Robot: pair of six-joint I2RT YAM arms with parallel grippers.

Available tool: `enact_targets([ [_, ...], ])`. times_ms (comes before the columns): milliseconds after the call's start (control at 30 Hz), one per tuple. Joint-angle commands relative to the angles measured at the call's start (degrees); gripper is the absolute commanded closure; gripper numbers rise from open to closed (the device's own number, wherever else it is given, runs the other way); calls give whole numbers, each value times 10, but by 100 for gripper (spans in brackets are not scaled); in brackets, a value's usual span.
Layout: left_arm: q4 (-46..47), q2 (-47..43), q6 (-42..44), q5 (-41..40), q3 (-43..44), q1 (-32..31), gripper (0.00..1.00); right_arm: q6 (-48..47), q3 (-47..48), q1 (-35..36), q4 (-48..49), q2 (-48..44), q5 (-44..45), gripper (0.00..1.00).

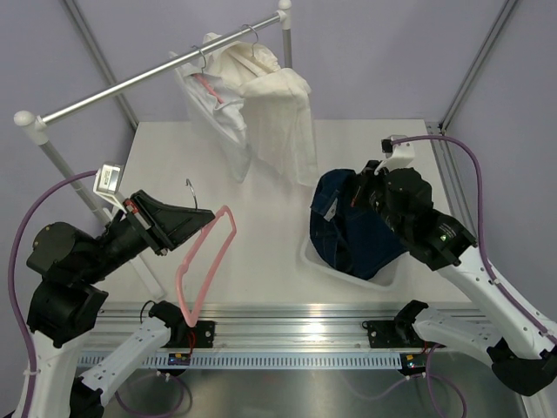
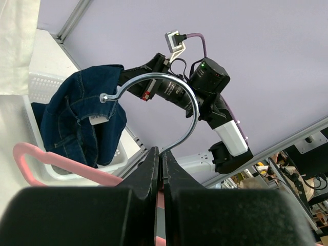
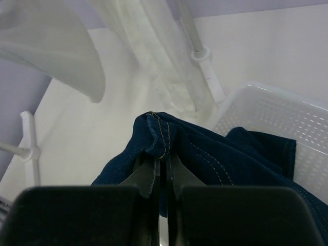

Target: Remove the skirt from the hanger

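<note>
The dark blue denim skirt (image 1: 348, 222) hangs from my right gripper (image 1: 365, 178) over a white basket (image 1: 348, 270), its lower part inside. In the right wrist view the right gripper (image 3: 163, 163) is shut on a stitched fold of the skirt (image 3: 205, 154). The pink hanger (image 1: 204, 261) with a metal hook (image 1: 190, 187) is bare and held out over the table by my left gripper (image 1: 196, 218). In the left wrist view the left gripper (image 2: 160, 156) is shut on the hanger (image 2: 61, 166) at the base of the hook (image 2: 169, 97).
A metal rail (image 1: 148, 78) on white posts crosses the back left, with white garments (image 1: 261, 113) on hangers hanging from it. The rail's left post (image 1: 61, 165) stands beside my left arm. The basket (image 3: 277, 118) lies at the table's right front.
</note>
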Motion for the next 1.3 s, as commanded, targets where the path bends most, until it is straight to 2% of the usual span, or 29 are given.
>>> enact_targets([
  [0, 21, -5, 3, 1, 3, 1, 100, 43, -37, -3, -46, 0, 120, 100],
  [167, 18, -4, 8, 4, -3, 1, 100, 115, -113, -34, -115, -45, 177, 100],
  [333, 46, -8, -5, 11, -27, 2, 100, 129, -111, -106, -188, -28, 117, 99],
  [467, 63, -17, -19, 14, -48, 1, 100, 140, -119, -179, -210, 59, 43, 92],
  [533, 64, -20, -20, 15, -60, 1, 100, 137, -117, -192, -197, 104, -30, 87],
  [633, 65, -24, -21, 14, -71, 1, 100, 141, -119, -192, -160, 196, -108, 92],
  [733, 44, -25, -12, 5, -70, 2, 100, 147, -128, -192, -135, 241, -140, 92],
  [833, 17, -21, 15, -9, -67, 1, 100, 135, -115, -190, -161, 248, -104, 72],
  [867, 1, -21, 28, -13, -66, 1, 100, 126, -105, -190, -191, 241, -88, 60],
  [967, -22, -19, 57, -28, -65, 1, 100, 101, -39, -188, -252, 198, -16, 41],
  [1033, -40, -13, 72, -37, -66, 2, 100, 89, 24, -188, -307, 163, 17, 25],
  [1067, -45, -12, 88, -40, -66, 1, 100, 93, 45, -188, -324, 152, 21, 16],
  [1100, -53, -10, 99, -42, -64, 1, 100, 82, 83, -189, -340, 144, -16, 1],
  [1167, -64, -3, 130, -53, -62, 1, 100, 63, 113, -189, -348, 121, -89, 1],
  [1200, -75, -2, 142, -60, -56, 2, 100, 60, 132, -188, -345, 114, -157, 0],
  [1267, -82, 1, 176, -81, -55, 1, 100, 71, 134, -189, -299, 76, -241, 0],
])
